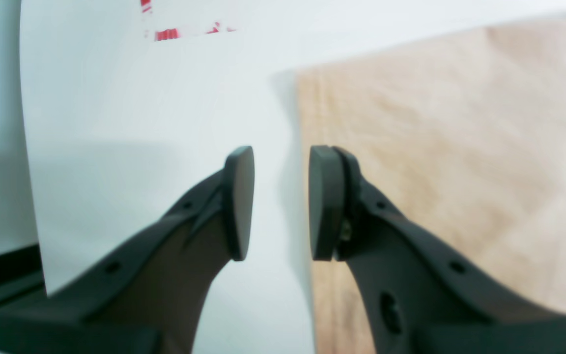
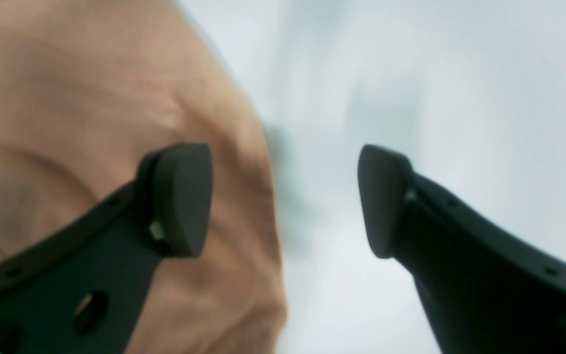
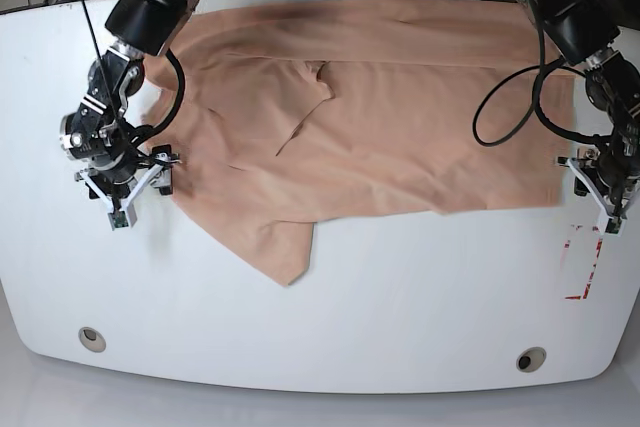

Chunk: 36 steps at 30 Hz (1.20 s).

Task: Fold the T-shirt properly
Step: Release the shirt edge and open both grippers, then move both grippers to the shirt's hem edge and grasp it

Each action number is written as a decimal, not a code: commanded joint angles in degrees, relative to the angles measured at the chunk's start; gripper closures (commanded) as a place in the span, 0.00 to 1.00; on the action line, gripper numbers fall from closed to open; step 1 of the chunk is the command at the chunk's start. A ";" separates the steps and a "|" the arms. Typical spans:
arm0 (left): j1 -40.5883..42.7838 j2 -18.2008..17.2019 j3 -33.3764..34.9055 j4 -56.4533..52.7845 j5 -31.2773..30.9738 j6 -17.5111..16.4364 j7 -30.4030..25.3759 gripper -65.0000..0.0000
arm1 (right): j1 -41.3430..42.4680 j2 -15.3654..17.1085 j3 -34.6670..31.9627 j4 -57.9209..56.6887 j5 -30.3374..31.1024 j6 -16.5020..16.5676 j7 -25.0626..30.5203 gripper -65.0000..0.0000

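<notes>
Most of the far half of the white table [image 3: 330, 347] was covered by the T-shirt [image 3: 400, 117], spread out with its long axis running side to side along the far edge, one sleeve [image 3: 275, 237] poking toward the near edge. So the cloth sat between the two arms, hem end by one side edge, sleeve end by the other.

Right gripper [image 2: 285, 199] was at the sleeve-side edge of the shirt, jaws wide apart and holding nothing — from the wrist view one fingertip hung over the fabric and the other over bare table, so the cloth edge ran pretty much between them. Left gripper [image 1: 281, 201] hung at the hem end, jaws only narrowly apart, also empty, with the straight hem edge just beside one pad.

My guess: either arm was near its own end, and the right one looked better placed for a pinch — edge already inside the gap.
</notes>
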<state>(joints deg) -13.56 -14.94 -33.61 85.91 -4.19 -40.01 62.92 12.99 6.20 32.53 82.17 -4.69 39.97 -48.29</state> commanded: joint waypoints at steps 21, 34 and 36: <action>-4.24 -6.03 1.56 -12.02 -0.87 0.01 -10.21 0.74 | 7.36 -2.37 0.39 -11.18 0.69 0.03 4.47 0.31; -4.86 -6.03 3.32 -13.16 -0.69 0.01 -11.18 0.74 | 7.01 -2.46 0.39 -19.36 0.69 0.03 11.41 0.32; -5.56 -6.03 4.73 -15.18 -0.69 0.01 -12.59 0.74 | 6.65 -2.46 0.39 -19.36 0.69 0.03 11.68 0.33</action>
<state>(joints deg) -17.06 -20.01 -29.80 71.57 -4.10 -39.94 52.77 19.14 3.40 32.95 62.48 -4.05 39.90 -35.97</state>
